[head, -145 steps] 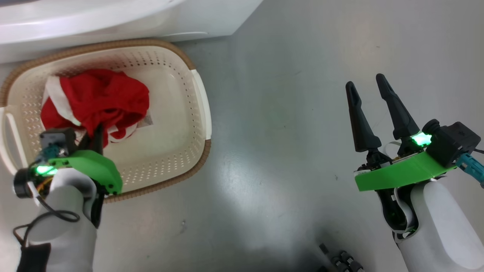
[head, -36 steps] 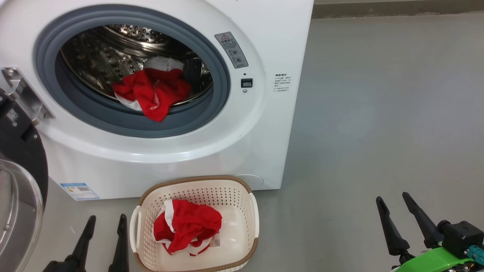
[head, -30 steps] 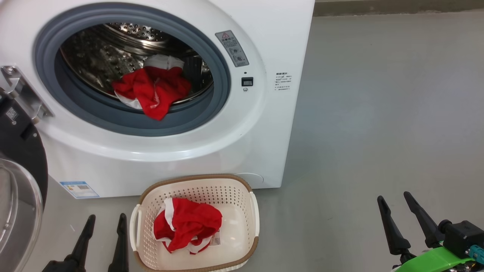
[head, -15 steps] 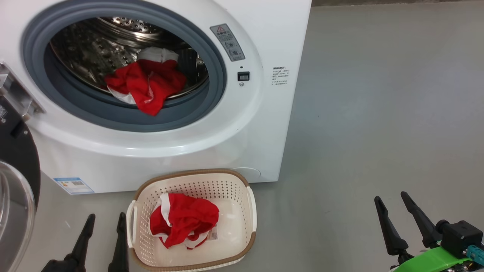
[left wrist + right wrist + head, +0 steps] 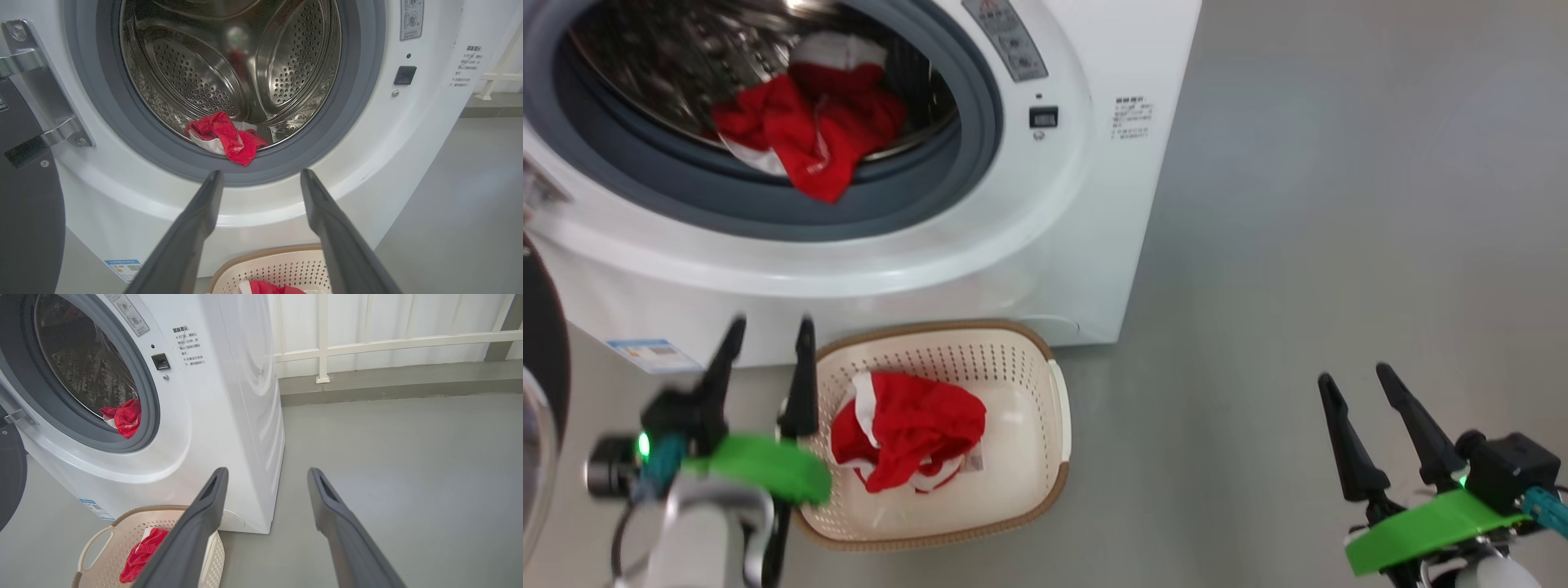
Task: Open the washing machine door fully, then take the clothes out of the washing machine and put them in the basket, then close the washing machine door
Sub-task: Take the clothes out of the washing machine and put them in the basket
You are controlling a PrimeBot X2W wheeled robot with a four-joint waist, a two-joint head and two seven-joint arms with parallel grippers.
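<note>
Clothes [image 5: 229, 136] lie at 6 o'clock on the drum lip, more in the basket [image 5: 1021, 359]; we should run the left gripper [image 5: 261, 173], fingers spread and empty, straight in over the gasket [image 5: 163, 155], pinching the bunched middle; right gripper [image 5: 1352, 376] spread too.

White washing machine [image 5: 1086, 204] with grey gasket [image 5: 964, 155], red-and-white clothes [image 5: 800, 131], cream perforated basket [image 5: 1021, 457] with brown rim, glossy black door [image 5: 28, 228], grey floor [image 5: 1339, 245].

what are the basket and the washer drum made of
Cream-white perforated basket: probably moulded plastic, smooth, slightly glossy, with even rows of holes; its brown rim looks woven, material unclear. Silvery perforated drum inside the white washing machine: likely stainless steel, given mirror-like reflections.
</note>
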